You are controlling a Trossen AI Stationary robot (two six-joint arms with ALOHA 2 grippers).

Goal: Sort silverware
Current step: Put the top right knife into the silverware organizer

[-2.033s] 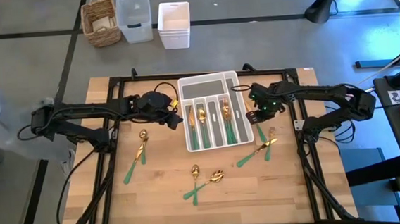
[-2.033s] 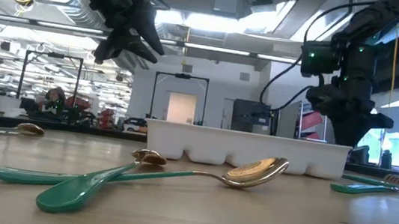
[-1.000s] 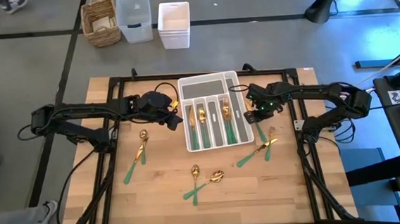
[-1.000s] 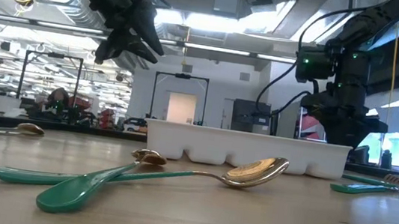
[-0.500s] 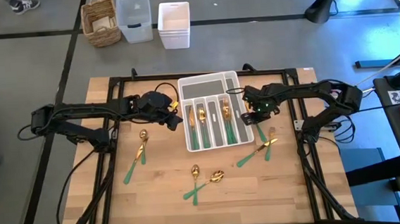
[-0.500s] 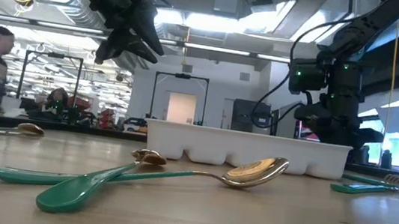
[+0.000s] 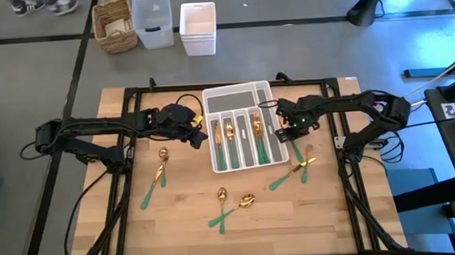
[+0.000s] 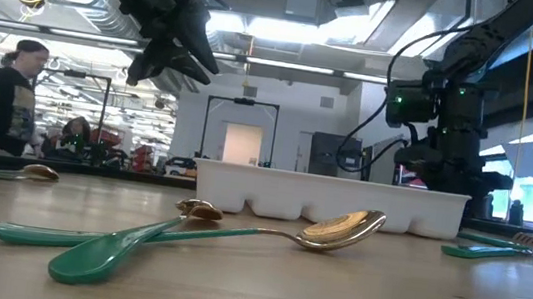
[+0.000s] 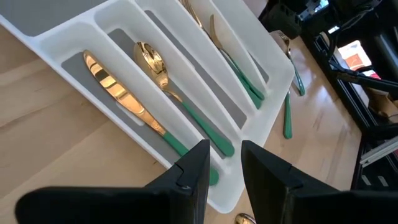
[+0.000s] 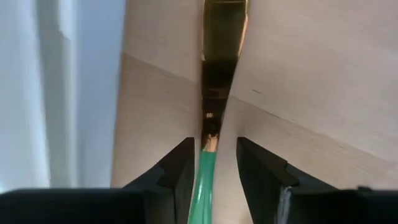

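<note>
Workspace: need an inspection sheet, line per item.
Surface: wooden table inside a black frame.
Job's things: silverware in the white tray; a loose spoon on the left, two crossed spoons in front, pieces on the right.
Clutter: nothing seen.
Hands: left hand open, above the tray's left edge; right hand beside the tray's right side, its fingers straddling a green-handled piece on the wood.
Cables: black cables run along both arms.
Surroundings: wicker basket and white bins on the floor; a person behind.

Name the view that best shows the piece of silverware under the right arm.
Right wrist view: the silverware fills the picture between the right end effector fingers. The high view gives a sliver beside the tray; the low view hides it.
</note>
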